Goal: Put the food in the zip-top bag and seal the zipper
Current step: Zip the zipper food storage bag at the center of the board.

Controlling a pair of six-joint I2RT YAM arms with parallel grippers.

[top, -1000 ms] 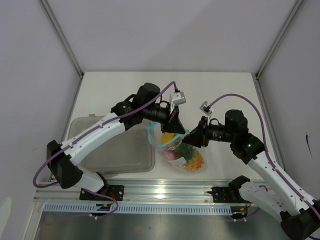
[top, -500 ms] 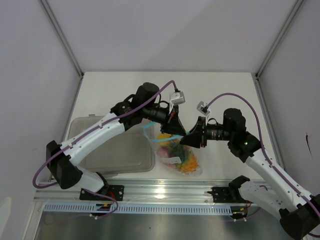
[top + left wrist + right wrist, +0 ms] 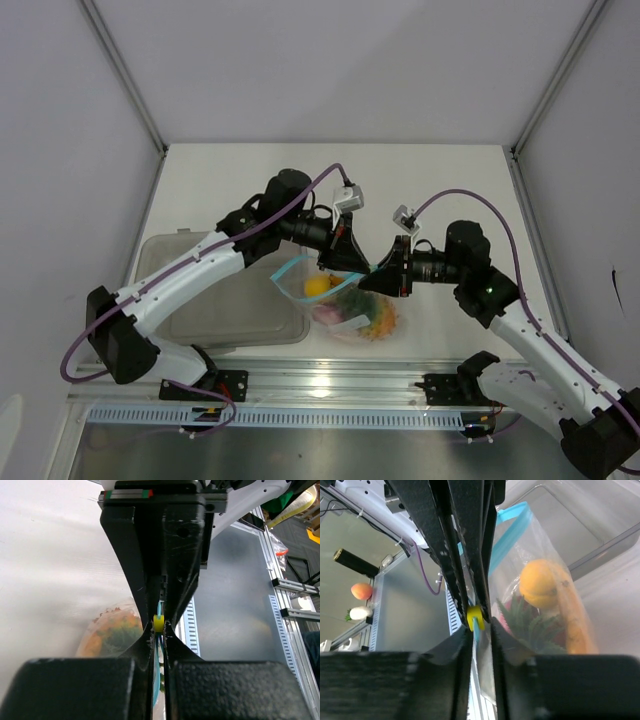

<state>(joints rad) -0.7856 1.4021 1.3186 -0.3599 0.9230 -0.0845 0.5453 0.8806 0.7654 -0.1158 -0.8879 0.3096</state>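
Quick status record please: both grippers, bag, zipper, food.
left gripper: shut on the zipper, by the yellow slider
right gripper: shut on the zipper at the same spot, facing the left one
zip-top bag: held at its mouth, beside the grey tub
food: inside the bag
zipper state: not sealed; strip loops open toward the tub

The white table sat inside a booth of plain white panels: a back wall, a left wall and a right wall, joined at the corners by metal posts. An aluminium rail ran along the table's near edge, catching a bright glare, with a slotted white strip just beyond it.
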